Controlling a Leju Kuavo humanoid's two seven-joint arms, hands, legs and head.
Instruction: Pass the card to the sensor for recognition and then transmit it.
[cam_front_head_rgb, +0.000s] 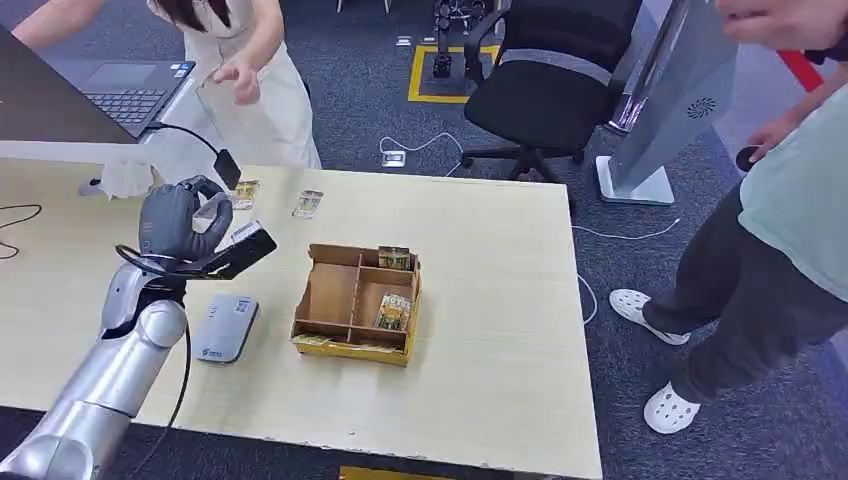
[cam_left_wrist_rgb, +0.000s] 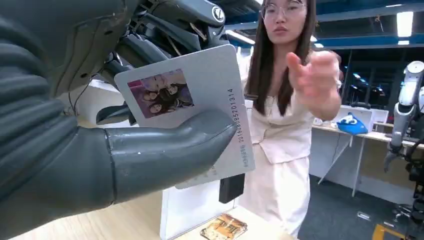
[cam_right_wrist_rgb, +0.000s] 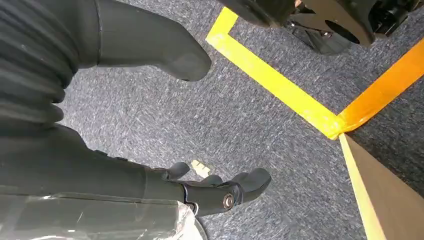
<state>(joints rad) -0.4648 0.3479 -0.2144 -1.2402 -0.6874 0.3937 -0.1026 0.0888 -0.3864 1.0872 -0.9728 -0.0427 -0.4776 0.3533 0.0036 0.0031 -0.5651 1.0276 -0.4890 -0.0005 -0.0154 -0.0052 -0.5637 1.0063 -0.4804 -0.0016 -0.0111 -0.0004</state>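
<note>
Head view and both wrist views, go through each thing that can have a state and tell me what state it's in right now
card: held up off the table in the left hand
right hand: holds nothing, fingers apart, over the carpet
sensor: lying flat on the table, nothing on it
cardboard organiser: open-topped, packets in some compartments
laptop: lid open
person's hand: stretched out toward the card

Head view: bright, even overhead light; soft short shadows on the table (cam_front_head_rgb: 480, 300). Left wrist view: ceiling strip lights (cam_left_wrist_rgb: 407, 17) glare; person's hand (cam_left_wrist_rgb: 312, 75) blurred and out of focus. Right wrist view: carpet (cam_right_wrist_rgb: 250, 125) evenly lit, sharp.
</note>
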